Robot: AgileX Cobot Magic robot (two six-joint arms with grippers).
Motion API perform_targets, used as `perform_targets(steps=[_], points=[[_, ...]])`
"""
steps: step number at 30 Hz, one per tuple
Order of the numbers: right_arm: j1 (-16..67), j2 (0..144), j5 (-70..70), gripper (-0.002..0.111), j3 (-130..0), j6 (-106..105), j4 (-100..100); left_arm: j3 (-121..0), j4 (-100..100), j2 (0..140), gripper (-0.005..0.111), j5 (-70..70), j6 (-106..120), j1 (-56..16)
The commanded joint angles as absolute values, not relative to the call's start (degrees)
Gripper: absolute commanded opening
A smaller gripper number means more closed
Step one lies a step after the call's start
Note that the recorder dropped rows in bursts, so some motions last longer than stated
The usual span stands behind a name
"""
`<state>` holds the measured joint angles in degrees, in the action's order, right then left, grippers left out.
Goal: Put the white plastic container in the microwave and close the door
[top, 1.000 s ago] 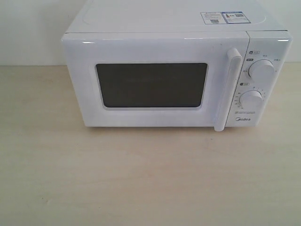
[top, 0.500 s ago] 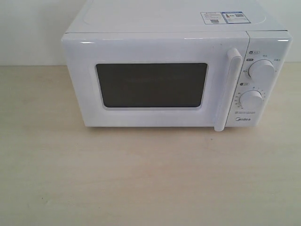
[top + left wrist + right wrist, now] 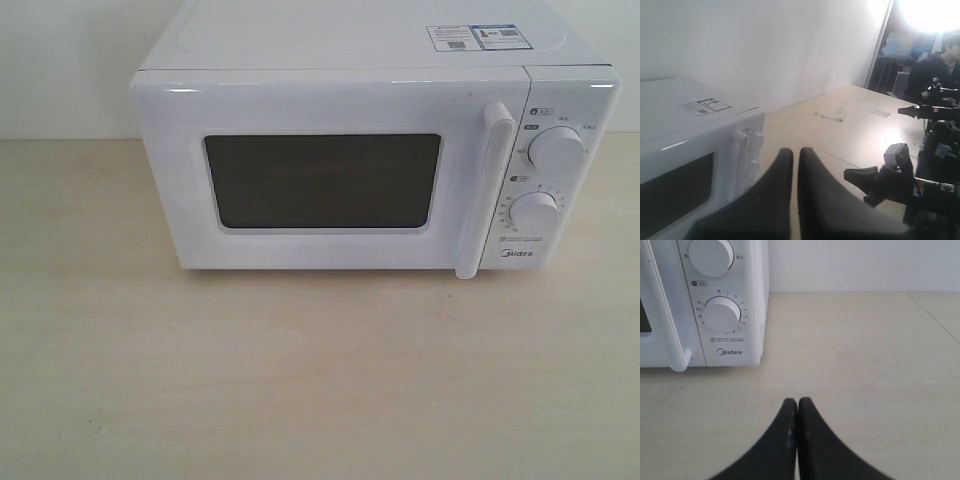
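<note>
The white microwave [image 3: 370, 150] stands at the back of the wooden table with its door [image 3: 320, 180] closed flat against the body and the bar handle [image 3: 480, 190] upright beside the two dials. The white plastic container shows in no view. Neither gripper appears in the exterior view. In the left wrist view my left gripper [image 3: 795, 152] is shut with nothing between its fingers, raised near the microwave [image 3: 695, 145]. In the right wrist view my right gripper [image 3: 798, 402] is shut and empty, low over the table in front of the microwave's dial panel [image 3: 720, 310].
The wooden tabletop [image 3: 320, 380] spreads in front of the microwave. In the left wrist view the other arm [image 3: 890, 180] reaches in over the table, a thin cable [image 3: 832, 115] lies farther off, and a person [image 3: 935, 70] sits beyond the table's end.
</note>
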<state>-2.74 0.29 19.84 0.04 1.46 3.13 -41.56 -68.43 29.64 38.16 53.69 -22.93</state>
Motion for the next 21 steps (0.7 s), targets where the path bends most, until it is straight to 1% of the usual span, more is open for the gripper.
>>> perform_targets(steps=[1,4,8,15,21], points=[[-2.9,0.0,19.66,0.0,0.0,1.2,3.34,-41.14,-62.8,21.99,0.004,32.36,53.55,-19.68],[-2.9,0.0,19.66,0.0,0.0,1.28,3.34,-41.14,-48.49,10.53,0.004,30.43,53.55,-15.17],[-2.9,0.0,19.66,0.0,0.0,1.33,3.34,-40.25,-37.71,1.19,0.004,30.58,53.55,-11.15],[-2.9,0.0,18.67,0.0,0.0,1.32,3.34,-37.95,-31.26,0.0,0.004,31.46,46.57,-7.21],[-2.9,0.0,18.67,0.0,0.0,1.32,3.34,-32.99,-30.37,0.0,0.004,30.37,44.56,-4.55]])
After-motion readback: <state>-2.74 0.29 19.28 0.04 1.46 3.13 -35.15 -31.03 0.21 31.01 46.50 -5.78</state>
